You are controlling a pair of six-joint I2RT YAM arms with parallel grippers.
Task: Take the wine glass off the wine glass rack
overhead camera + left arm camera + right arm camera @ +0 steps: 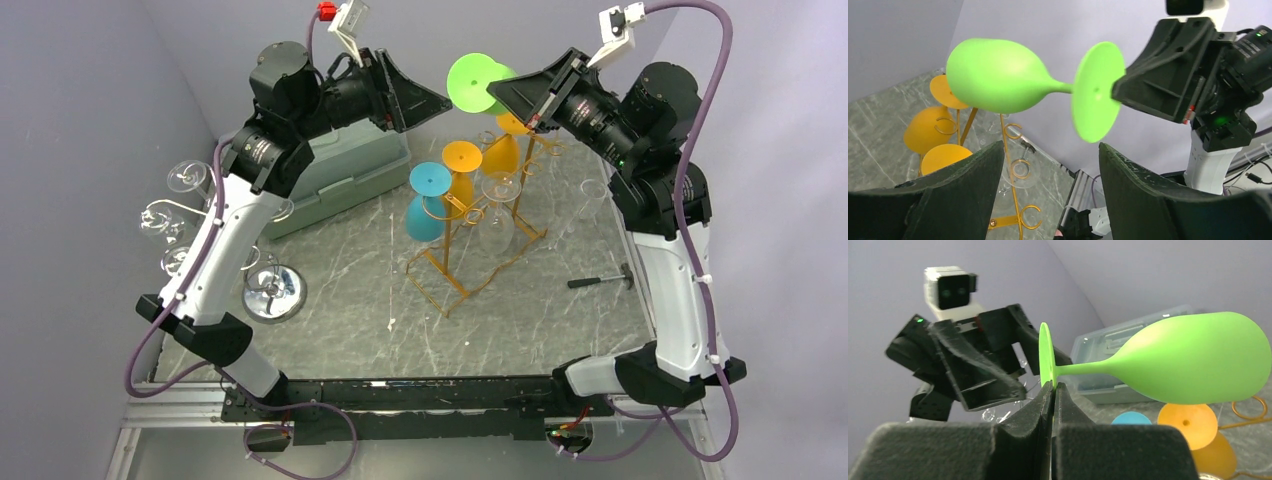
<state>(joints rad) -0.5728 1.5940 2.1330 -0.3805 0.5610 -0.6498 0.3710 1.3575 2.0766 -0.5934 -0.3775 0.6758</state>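
Note:
A bright green wine glass [475, 82] [998, 75] [1193, 357] hangs in the air on its side, above and behind the wine glass rack [440, 275] [1007, 150]. My right gripper [503, 95] [1053, 387] is shut on the rim of its round foot. My left gripper [440, 100] [1050, 147] faces it from the left, open, its fingers just below the glass with nothing between them. A blue glass [425, 205], two orange glasses [462, 170] and a clear glass [497, 215] hang upside down on the golden wire rack.
A chrome round-based stand [272, 292] with clear glasses stands at the left. A pale grey-green lidded box [345, 170] sits at the back left. A small dark tool [600, 281] lies at the right, a clear glass [592, 195] behind it.

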